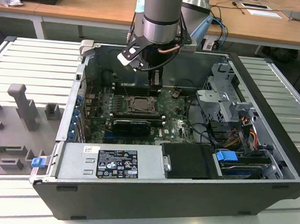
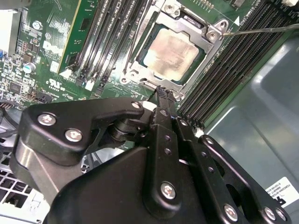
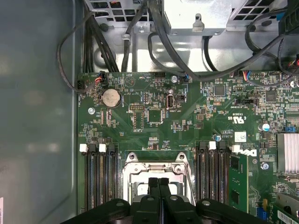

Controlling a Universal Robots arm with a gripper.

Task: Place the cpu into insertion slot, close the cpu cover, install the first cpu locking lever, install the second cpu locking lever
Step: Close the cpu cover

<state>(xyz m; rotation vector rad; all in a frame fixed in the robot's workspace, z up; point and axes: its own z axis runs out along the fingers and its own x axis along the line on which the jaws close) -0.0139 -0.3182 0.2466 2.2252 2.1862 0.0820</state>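
Ok, cpu (image 2: 173, 56) sits in insertion slot (image 1: 139, 105), cpu cover (image 2: 211, 53) down over it. Gripper (image 2: 161, 93) fingers together, nothing held, tip at socket edge. Risk: locking lever (image 2: 261, 30) looks unlatched; tip could slip off the thin rod and gouge mobo (image 3: 154, 116).

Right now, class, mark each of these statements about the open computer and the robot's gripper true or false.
1. The cpu lies in the insertion slot. True.
2. The gripper is holding the cpu. False: its fingers are shut together on nothing, close to the slot.
3. The computer case lies on its side with the inside exposed. True.
4. The gripper hangs outside the case. False: it reaches inside, over the motherboard.
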